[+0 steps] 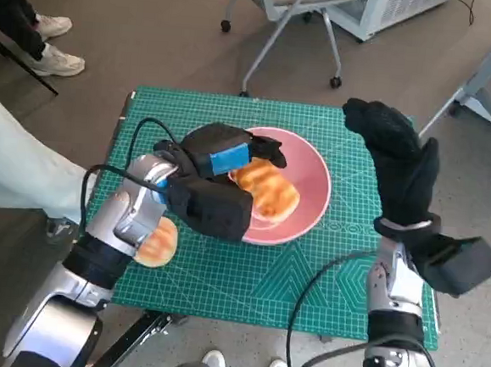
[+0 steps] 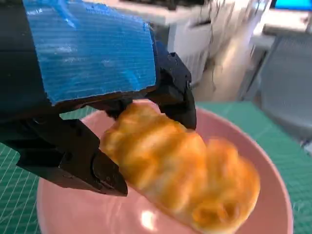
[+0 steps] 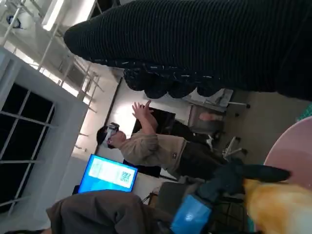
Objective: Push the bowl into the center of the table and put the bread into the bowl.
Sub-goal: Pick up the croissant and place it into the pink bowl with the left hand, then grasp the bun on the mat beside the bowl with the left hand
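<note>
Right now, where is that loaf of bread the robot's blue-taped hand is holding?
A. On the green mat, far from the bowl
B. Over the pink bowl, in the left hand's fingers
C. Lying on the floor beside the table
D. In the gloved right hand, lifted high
B: the left hand holds the bread between its fingers, right over the pink bowl, while the gloved right hand holds nothing.

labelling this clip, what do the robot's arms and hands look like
Both forearms are pale silver-grey with black bands and loose black cables looping beside them. The left hand is black hard plastic with a patch of blue tape across its back. The right hand is covered by a black knitted glove, with a black boxy block mounted near its wrist.
</note>
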